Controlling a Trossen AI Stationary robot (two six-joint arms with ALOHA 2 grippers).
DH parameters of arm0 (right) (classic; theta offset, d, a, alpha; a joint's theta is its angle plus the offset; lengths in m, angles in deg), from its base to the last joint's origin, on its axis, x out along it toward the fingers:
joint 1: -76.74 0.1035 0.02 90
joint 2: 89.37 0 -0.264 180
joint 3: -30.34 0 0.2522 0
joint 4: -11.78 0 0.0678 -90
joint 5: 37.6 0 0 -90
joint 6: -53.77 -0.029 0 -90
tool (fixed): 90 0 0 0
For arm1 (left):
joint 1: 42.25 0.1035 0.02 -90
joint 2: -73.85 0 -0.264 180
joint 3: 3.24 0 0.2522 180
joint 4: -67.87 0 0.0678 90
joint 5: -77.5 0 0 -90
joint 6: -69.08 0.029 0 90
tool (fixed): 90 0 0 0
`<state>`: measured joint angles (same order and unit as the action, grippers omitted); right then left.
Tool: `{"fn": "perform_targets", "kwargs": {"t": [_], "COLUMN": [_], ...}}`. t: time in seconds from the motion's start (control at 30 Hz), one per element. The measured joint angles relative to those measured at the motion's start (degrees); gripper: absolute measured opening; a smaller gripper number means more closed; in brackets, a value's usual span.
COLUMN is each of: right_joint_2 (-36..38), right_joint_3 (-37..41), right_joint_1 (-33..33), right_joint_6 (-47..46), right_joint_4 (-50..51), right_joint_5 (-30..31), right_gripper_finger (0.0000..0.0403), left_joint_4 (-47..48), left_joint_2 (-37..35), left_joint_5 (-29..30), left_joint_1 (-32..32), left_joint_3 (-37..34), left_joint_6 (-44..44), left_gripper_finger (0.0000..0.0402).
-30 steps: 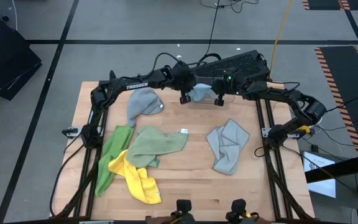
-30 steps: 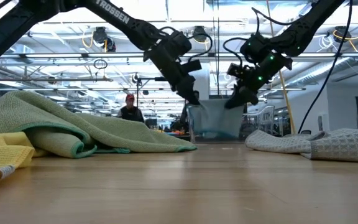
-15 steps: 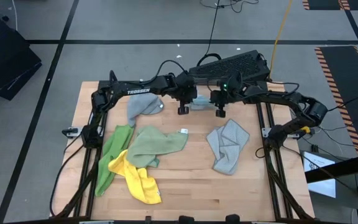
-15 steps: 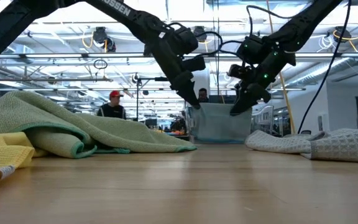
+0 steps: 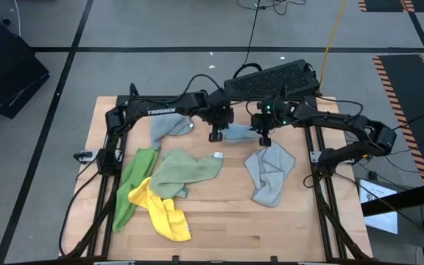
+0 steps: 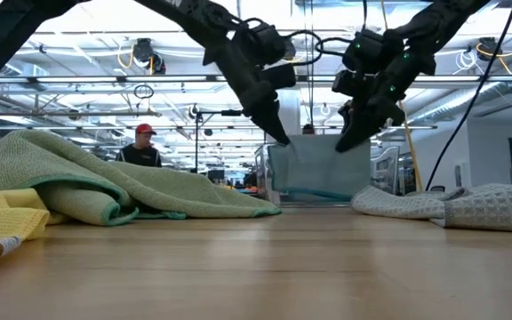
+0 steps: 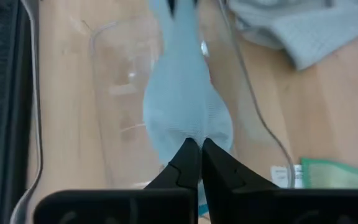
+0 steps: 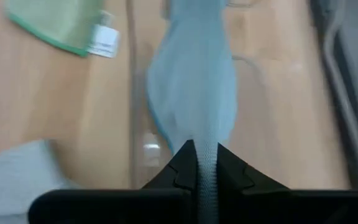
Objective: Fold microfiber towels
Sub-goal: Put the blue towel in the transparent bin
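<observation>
Both grippers pinch the light blue towel [image 5: 238,132], stretched between them above the far middle of the bench [image 5: 227,213]. The left gripper [image 5: 216,136] clamps one corner, the right gripper [image 5: 265,140] the other. The cloth hangs into a clear plastic bin [image 7: 114,93].

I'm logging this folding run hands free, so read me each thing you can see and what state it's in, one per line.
light blue towel: lifted, stretched between both grippers above the bin.
left gripper: shut on one end of it.
right gripper: shut on the other end.
clear plastic bin: on the table below, the light blue towel's lower part inside.
grey towel: crumpled, unfolded.
second grey towel: bunched under the left arm.
sage green towel: spread loosely, unfolded.
bright green towel: rumpled, unfolded.
yellow towel: crumpled, overlapping the bright green one.
</observation>
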<state>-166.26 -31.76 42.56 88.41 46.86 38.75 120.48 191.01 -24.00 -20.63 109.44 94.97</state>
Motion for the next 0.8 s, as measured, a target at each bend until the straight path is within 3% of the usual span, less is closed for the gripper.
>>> {"fn": "perform_targets", "kwargs": {"t": [0.2,0.27,0.53,0.8], "right_joint_2": [-1.8,-2.4,-6.9,-8.5], "right_joint_3": [-0.1,-0.1,-0.1,0.2], "right_joint_1": [-2.1,-2.8,-6.3,-6.7], "right_joint_6": [3.6,4.4,3.7,1.9], "right_joint_4": [3.7,3.8,3.2,2.0], "right_joint_5": [-10.3,-12.5,-16.6,-8.5], "right_gripper_finger": [0.0016,0.0016,0.0015,0.0029], "left_joint_4": [0.2,0.1,-0.2,-1.1], "left_joint_2": [1.0,0.9,2.1,1.8], "left_joint_5": [-13.2,-15.0,-15.3,-6.2], "left_joint_1": [2.6,2.6,3.4,3.3], "left_joint_3": [-0.1,-0.1,-0.1,-0.1], "left_joint_6": [-1.3,-0.9,-5.1,-8.6], "left_gripper_finger": [0.0009,0.0008,0.0018,0.0040]}}
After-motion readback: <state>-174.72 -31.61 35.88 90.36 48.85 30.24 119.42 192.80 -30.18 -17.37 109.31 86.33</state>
